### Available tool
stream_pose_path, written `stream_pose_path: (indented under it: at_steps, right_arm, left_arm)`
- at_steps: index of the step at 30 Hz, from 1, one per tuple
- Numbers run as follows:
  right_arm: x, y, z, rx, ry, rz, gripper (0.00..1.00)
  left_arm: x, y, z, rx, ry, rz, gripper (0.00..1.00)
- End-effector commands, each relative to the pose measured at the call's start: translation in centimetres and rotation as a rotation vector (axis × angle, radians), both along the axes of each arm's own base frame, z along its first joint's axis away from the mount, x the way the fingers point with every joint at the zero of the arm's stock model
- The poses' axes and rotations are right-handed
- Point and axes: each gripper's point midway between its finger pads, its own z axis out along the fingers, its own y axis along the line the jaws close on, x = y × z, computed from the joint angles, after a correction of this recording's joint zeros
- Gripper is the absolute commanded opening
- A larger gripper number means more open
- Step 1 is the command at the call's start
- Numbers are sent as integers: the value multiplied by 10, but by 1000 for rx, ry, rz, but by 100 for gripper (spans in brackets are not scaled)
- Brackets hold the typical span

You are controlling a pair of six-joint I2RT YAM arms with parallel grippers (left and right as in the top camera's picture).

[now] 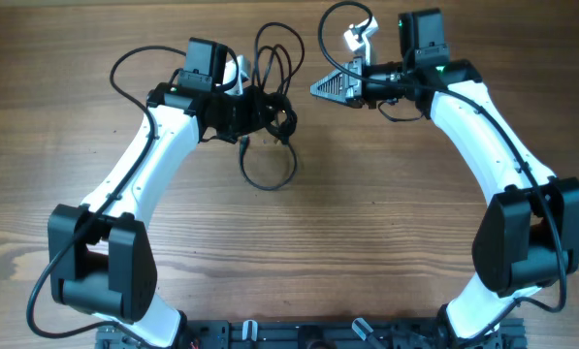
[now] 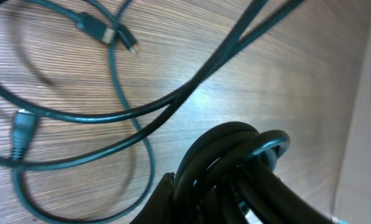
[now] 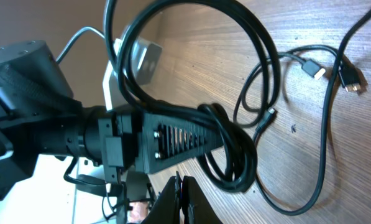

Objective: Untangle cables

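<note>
Overhead: cables [image 1: 285,120] around left end effector [image 1: 266,109]

Cables [image 1: 268,186] on table [image 1: 386,242], centre-left

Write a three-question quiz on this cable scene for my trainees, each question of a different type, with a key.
1. True or false: the right gripper grips one of the cables.
2. The knotted bundle hangs around: A) the left gripper; B) the right arm's elbow; C) nothing, it lies flat on its own.
3. In the overhead view, what does the right gripper's tip point toward?
Key: 1 false, it is shut and empty. 2 A. 3 The left gripper and the bundle on it.
</note>
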Motion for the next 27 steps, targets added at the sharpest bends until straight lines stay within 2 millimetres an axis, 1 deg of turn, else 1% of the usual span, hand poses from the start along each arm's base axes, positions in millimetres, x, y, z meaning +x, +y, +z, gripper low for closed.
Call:
stream_pose_path:
  at_steps: [1,3,4,5,6,8,10,14,16,18,21,22,23,25,26,27]
  right_arm:
    - [-2,8,16,4,-63,23,5]
    - [-2,14,6,-59,-107,23,13]
    - [0,14,-8,-155,-133,-1,19]
    - [1,14,-22,-247,-145,-27,20]
    - [1,16,-27,-290,-174,-21,20]
    - [-2,25,-30,-329,-231,9,21]
    - [-3,29,-36,-384,-277,22,20]
    - [-1,25,-44,-453,-309,16,21]
    - [0,23,-48,-483,-321,18,24]
    - [-1,25,-49,-499,-332,21,26]
    - [-3,28,-52,-523,-337,25,25]
    - [-3,28,-52,-525,-335,22,17]
    - [-3,27,-53,-525,-326,12,6]
    - [-2,27,-53,-523,-317,6,5]
    - [-2,27,-49,-511,-295,-17,5]
    - [-4,29,-40,-489,-306,-14,5]
  left_arm:
    - [-11,-18,9,-92,-11,-113,4]
    - [-13,-23,12,-122,-4,-129,4]
    - [-15,-25,14,-140,0,-139,4]
    - [-17,-27,16,-158,5,-148,4]
    - [-18,-29,17,-170,8,-155,4]
    - [-22,-33,21,-201,16,-172,4]
    - [-24,-36,24,-228,22,-186,4]
    - [-27,-38,26,-245,32,-196,4]
    - [-29,-40,28,-264,36,-205,4]
    - [-29,-41,29,-269,37,-207,4]
    - [-30,-42,33,-300,37,-217,4]
    - [-28,-39,33,-302,37,-207,4]
    - [-25,-35,33,-302,35,-196,4]
    - [-22,-29,33,-298,32,-182,4]
    - [-19,-24,28,-267,29,-160,4]
    - [-15,-16,20,-208,31,-126,4]
